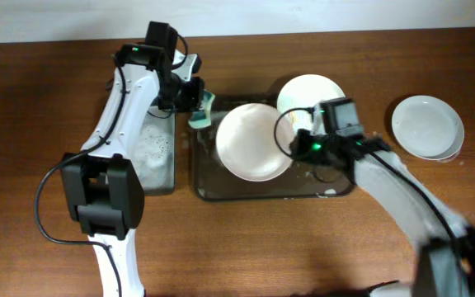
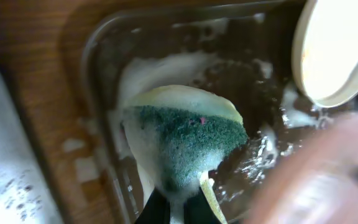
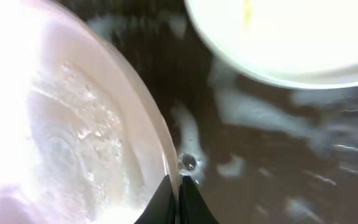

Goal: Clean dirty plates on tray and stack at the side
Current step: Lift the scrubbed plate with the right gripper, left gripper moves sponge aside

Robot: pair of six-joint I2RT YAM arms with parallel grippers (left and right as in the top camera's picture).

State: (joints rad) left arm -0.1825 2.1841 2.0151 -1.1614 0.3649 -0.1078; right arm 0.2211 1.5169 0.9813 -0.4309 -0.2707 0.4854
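The dark tray (image 1: pixel 254 191) holds foamy water in mid table. My right gripper (image 1: pixel 297 142) is shut on the right rim of a white plate (image 1: pixel 252 142), held tilted over the tray; the wet plate (image 3: pixel 61 143) fills the left of the right wrist view, with the jaws (image 3: pixel 178 186) pinching its edge. A second white plate (image 1: pixel 308 93) leans on the tray's far right rim, with an orange smear in the right wrist view (image 3: pixel 278 31). A third plate (image 1: pixel 425 125) lies on the table at right. My left gripper (image 1: pixel 195 101) is shut on a green and yellow sponge (image 2: pixel 185 134) over the tray's left end.
A narrower dark tub (image 1: pixel 155 153) with foam stands left of the tray. The plate held by the right gripper also shows at the bottom right of the left wrist view (image 2: pixel 340 50). Bare wooden table (image 1: pixel 23 124) lies all round.
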